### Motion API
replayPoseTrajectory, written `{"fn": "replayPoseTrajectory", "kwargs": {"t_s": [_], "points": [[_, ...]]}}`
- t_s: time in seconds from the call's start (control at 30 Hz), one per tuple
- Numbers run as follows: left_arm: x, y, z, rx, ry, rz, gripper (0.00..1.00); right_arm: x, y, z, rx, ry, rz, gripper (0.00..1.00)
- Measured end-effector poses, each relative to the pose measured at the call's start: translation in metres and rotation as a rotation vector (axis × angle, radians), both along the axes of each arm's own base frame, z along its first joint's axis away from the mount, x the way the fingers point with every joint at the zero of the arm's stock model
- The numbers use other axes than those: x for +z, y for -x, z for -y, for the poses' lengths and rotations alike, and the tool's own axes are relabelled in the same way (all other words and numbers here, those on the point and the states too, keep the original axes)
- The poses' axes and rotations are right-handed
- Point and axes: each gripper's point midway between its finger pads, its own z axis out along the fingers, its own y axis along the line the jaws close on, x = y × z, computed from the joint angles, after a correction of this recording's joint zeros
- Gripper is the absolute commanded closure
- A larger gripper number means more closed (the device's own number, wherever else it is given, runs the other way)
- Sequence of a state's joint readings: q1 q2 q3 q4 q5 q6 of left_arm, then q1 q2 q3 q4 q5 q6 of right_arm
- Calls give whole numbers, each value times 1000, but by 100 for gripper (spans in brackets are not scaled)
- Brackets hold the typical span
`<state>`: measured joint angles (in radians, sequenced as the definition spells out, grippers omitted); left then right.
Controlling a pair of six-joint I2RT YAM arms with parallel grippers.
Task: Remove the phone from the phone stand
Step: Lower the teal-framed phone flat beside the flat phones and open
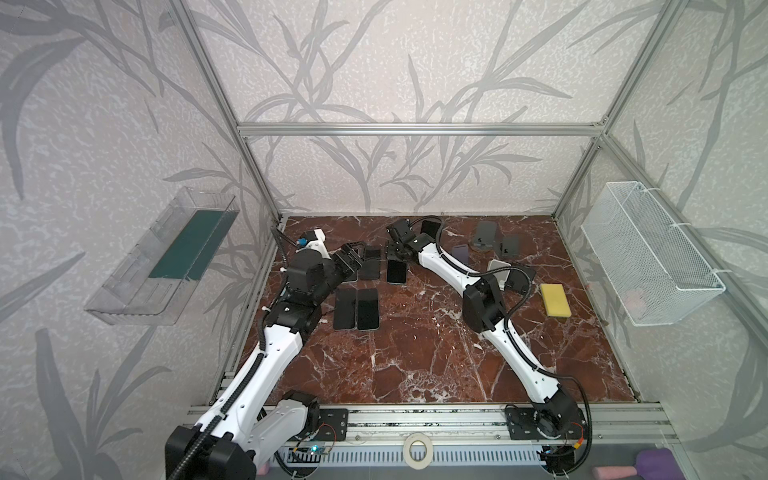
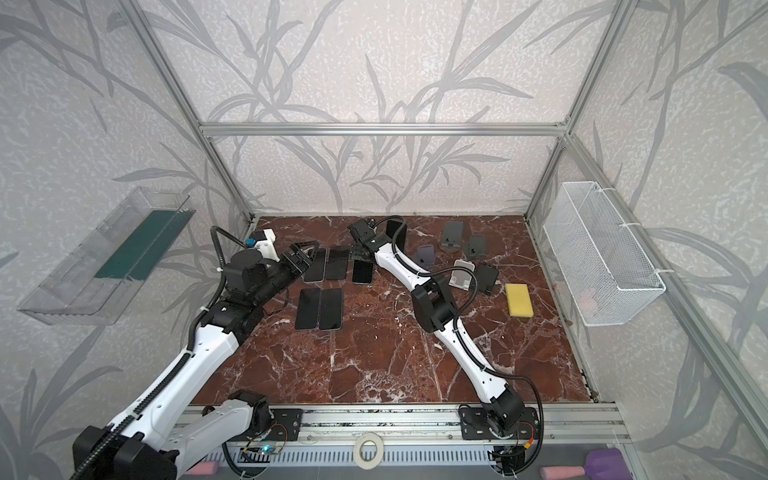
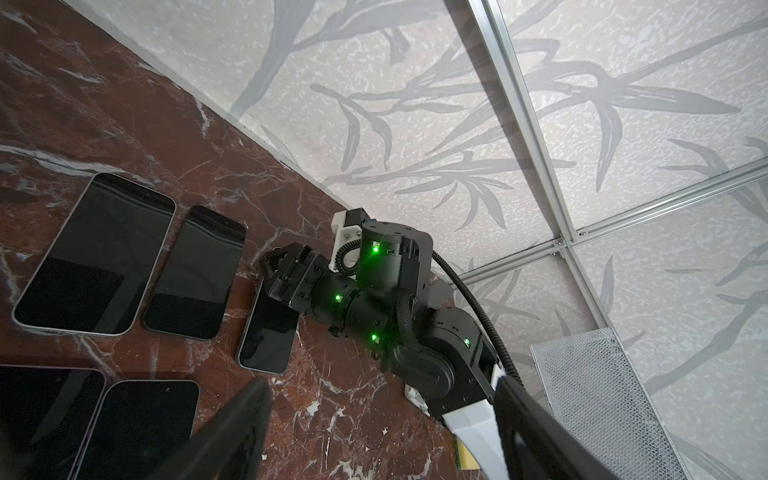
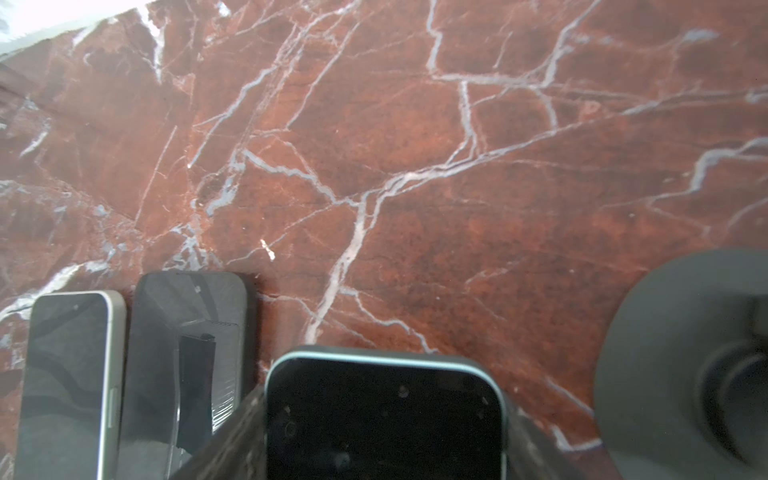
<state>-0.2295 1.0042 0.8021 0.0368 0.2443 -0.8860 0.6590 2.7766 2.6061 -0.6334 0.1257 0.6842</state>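
**Finding.** The phone [image 4: 386, 415] is off its stand. It sits between the fingers of the right claw [image 1: 392, 254], which is clamped across its width near one end. This is close to the far edge of the tabletop [image 1: 415, 353], about midway along that edge. In the left wrist view the phone appears to lie flat, or nearly so, on the marble. Whether it rests its full weight there cannot be told. Just beside it two more phones [image 1: 371, 262] lie in a row, and a further pair [image 1: 356, 309] lies nearer the front edge.

The left claw [image 1: 353, 257] hovers over the end of that row toward the left edge, fingers apart and holding nothing.

Several empty stands [image 1: 485, 237] are grouped toward the far right corner. A dark round base [image 4: 685, 374] stands near the held phone and looks like the foot of a stand.

**Assessment.** The step in hand is judged to be the set-down.
- The right claw should bring the phone level until its whole back rests on the tabletop, leaving a gap to the neighbouring phone so the edges do not knock.
- It should then part its fingers just enough to clear the phone's sides and rise straight up.
- A sideways exit risks dragging the phone into the row or striking the round base.
- The left claw should keep out of the way.
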Motion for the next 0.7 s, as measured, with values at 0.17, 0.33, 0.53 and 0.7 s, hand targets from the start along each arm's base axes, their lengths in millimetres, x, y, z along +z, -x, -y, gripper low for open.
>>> {"fn": "replayPoseTrajectory", "kwargs": {"t_s": [0.17, 0.33, 0.53, 0.7], "points": [[-1, 0, 0, 0, 0, -1, 16, 1, 0, -3, 7, -15, 0, 26], [-1, 0, 0, 0, 0, -3, 15, 2, -3, -4, 10, -39, 1, 26], [-2, -1, 0, 0, -1, -4, 15, 3, -5, -5, 12, -59, 0, 24], [-2, -1, 0, 0, -1, -5, 15, 2, -6, -3, 7, -41, 9, 22]]}}
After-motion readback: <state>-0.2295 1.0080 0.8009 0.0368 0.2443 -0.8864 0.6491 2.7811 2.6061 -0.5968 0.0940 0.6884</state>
